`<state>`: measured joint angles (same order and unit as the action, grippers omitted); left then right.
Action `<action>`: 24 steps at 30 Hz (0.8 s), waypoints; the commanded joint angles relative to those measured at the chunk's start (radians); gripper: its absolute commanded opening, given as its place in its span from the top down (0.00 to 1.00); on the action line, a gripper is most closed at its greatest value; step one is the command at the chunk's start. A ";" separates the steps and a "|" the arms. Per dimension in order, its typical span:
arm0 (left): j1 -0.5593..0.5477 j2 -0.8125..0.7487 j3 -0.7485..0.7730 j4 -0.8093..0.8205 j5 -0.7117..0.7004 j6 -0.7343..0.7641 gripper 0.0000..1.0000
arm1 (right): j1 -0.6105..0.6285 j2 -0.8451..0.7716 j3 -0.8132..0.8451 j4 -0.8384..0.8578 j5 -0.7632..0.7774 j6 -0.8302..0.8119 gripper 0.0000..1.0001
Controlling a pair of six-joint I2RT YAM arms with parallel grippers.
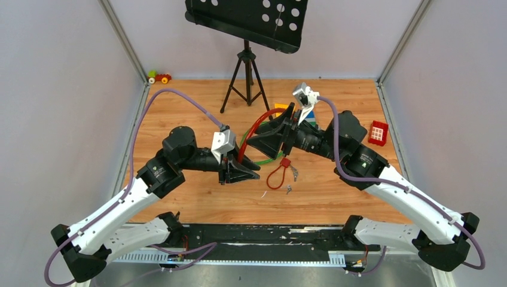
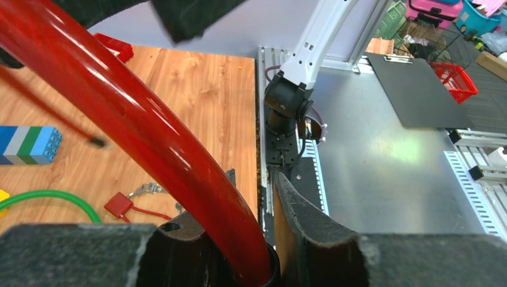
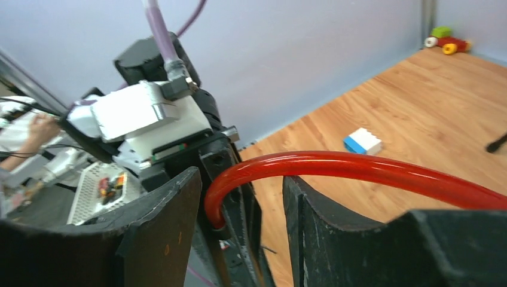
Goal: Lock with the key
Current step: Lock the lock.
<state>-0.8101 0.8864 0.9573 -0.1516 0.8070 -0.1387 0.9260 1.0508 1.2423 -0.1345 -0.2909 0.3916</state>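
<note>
- Left gripper (image 1: 250, 173) is clamped on the thick red cable (image 1: 254, 128).
- Right gripper (image 1: 254, 142): fingers part open beside that same cable, not squeezing.
- Key (image 1: 289, 189) lies loose on the table (image 1: 197, 197), nearer the front edge than both grippers. Left's closer but busy, and we can't tell which way it points.

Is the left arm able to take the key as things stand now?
Probably not: the left gripper is shut on the red cable, though the key lies uncovered on the table nearby.
</note>
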 commanded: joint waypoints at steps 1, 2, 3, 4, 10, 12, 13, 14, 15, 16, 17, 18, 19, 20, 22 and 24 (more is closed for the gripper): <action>-0.004 -0.031 -0.005 0.067 -0.002 0.056 1.00 | -0.011 -0.028 -0.035 0.190 -0.112 0.201 0.46; -0.004 -0.028 -0.007 0.071 -0.001 0.055 1.00 | -0.013 -0.029 -0.045 0.207 -0.114 0.223 0.46; -0.004 -0.025 -0.008 0.075 0.004 0.054 1.00 | -0.013 -0.025 -0.049 0.212 -0.112 0.247 0.46; -0.004 -0.023 -0.008 0.080 0.009 0.054 1.00 | -0.013 -0.018 -0.048 0.209 -0.109 0.258 0.46; -0.004 -0.032 -0.006 0.081 0.012 0.079 1.00 | -0.025 0.034 -0.049 0.160 -0.059 0.324 0.48; -0.004 -0.045 -0.010 0.085 0.007 0.091 1.00 | -0.027 0.048 -0.051 0.149 -0.034 0.342 0.49; -0.004 -0.049 -0.014 0.089 0.009 0.095 1.00 | -0.028 0.054 -0.054 0.150 -0.025 0.353 0.49; -0.004 -0.053 -0.017 0.092 0.011 0.097 1.00 | -0.030 0.059 -0.057 0.158 -0.019 0.364 0.50; -0.004 -0.056 -0.020 0.094 0.015 0.101 1.00 | -0.030 0.065 -0.060 0.174 -0.021 0.374 0.54; -0.004 -0.058 -0.023 0.093 0.017 0.103 1.00 | -0.032 0.070 -0.066 0.199 -0.026 0.383 0.61; -0.004 -0.060 -0.027 0.092 0.018 0.104 1.00 | -0.032 0.070 -0.079 0.244 -0.032 0.389 0.68; -0.004 -0.062 -0.032 0.093 0.020 0.108 1.00 | -0.032 0.064 -0.111 0.328 -0.038 0.394 0.77; -0.004 -0.066 -0.038 0.096 0.023 0.112 1.00 | -0.032 0.057 -0.137 0.383 -0.036 0.400 0.86; -0.004 -0.072 -0.046 0.103 0.024 0.114 1.00 | -0.033 0.049 -0.157 0.422 -0.024 0.404 0.95; -0.004 -0.090 -0.064 0.127 0.006 0.114 0.92 | -0.033 0.028 -0.182 0.472 -0.001 0.404 1.00; -0.004 -0.120 -0.088 0.146 -0.037 0.113 0.65 | -0.033 0.007 -0.184 0.495 0.001 0.384 1.00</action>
<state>-0.8085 0.8436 0.8795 -0.1261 0.7727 -0.0731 0.9073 1.1027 1.0737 0.1940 -0.3569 0.7971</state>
